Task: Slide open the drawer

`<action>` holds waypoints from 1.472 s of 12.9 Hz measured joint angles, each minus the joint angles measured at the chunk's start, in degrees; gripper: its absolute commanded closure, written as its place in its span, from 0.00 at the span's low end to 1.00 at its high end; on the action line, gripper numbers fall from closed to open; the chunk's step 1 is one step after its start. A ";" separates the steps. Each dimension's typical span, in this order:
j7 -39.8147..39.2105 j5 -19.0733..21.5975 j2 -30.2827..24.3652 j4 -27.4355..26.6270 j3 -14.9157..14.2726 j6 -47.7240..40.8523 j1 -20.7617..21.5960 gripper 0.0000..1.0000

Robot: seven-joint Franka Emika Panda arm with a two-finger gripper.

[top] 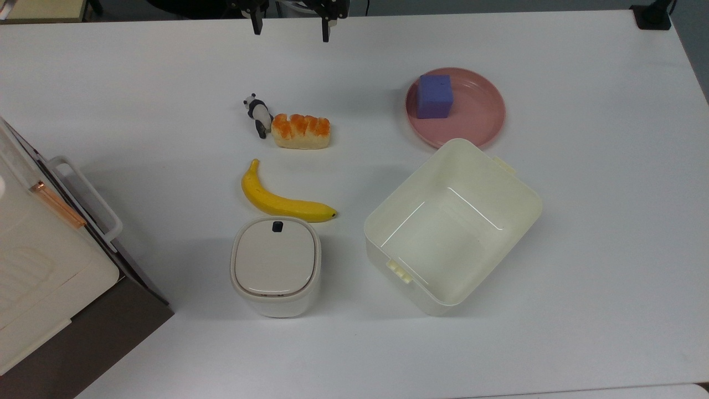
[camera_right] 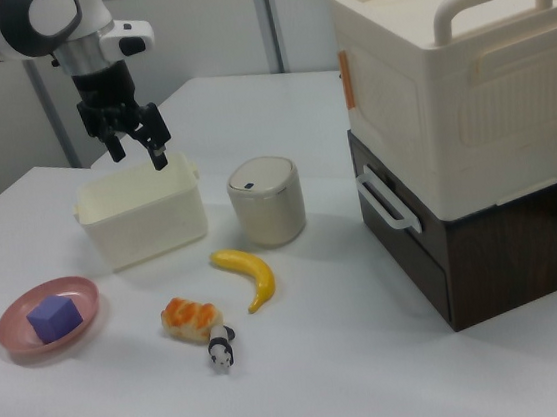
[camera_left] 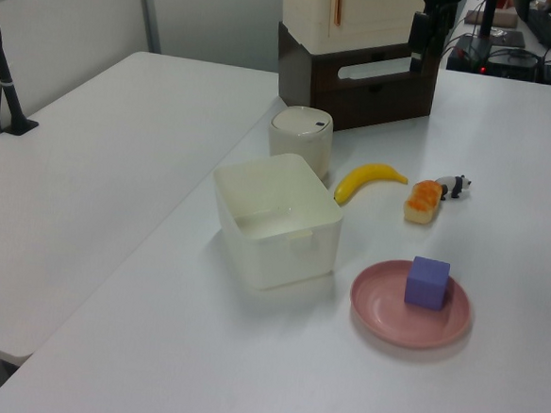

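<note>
Right view: the dark brown wooden drawer sits shut in the brown cabinet under a cream plastic lidded crate, at the right view's right. You'd grab its white loop bar handle, which stands proud of the front panel. Looks rigid, likely slides stiffly on wood; the smooth bar may slip, so hook it at mid-span and pull straight out. The black two-finger gripper hangs jaws apart, empty, high over the table's edge on the panda's side, well apart from the handle. In the top view the gripper is at the far edge, the handle at the top view's left.
</note>
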 measured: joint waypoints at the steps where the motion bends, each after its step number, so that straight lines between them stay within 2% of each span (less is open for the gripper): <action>1: 0.02 0.00 0.02 0.00 0.00 0.00 0.00 0.00; 14: 0.07 0.00 0.32 0.00 0.00 0.00 0.00 0.00; 19: 0.19 -0.82 3.54 0.96 0.04 0.46 0.70 0.00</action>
